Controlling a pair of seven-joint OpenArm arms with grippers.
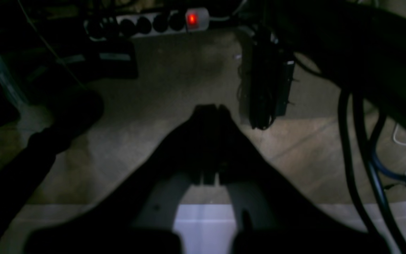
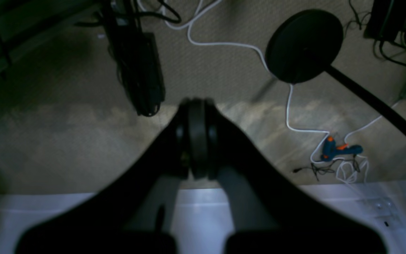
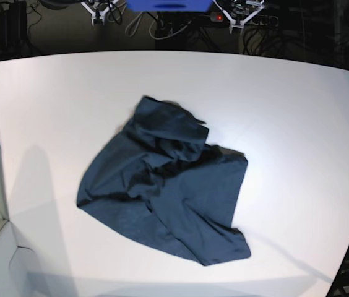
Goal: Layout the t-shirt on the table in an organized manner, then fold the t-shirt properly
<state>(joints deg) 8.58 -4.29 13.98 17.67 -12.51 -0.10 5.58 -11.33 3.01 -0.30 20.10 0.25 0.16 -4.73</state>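
The dark navy t-shirt (image 3: pixel 168 185) lies crumpled and partly folded over itself in the middle of the white table (image 3: pixel 298 111). Only a little of my arms shows in the base view. In the left wrist view my left gripper (image 1: pixel 211 107) is shut, its fingertips together with nothing between them, pointing past the table's edge (image 1: pixel 203 225) at the floor. My right gripper (image 2: pixel 196 102) is also shut and empty, hanging beyond the table's white edge (image 2: pixel 330 211) over the carpet. The shirt appears in neither wrist view.
On the floor are a power strip (image 1: pixel 160 21) with a lit red switch, a black box (image 1: pixel 268 88) and thick cables (image 1: pixel 358 141). A black round stand base (image 2: pixel 303 46), a white cord (image 2: pixel 287 106) and a blue-orange tool (image 2: pixel 340 150) lie there too.
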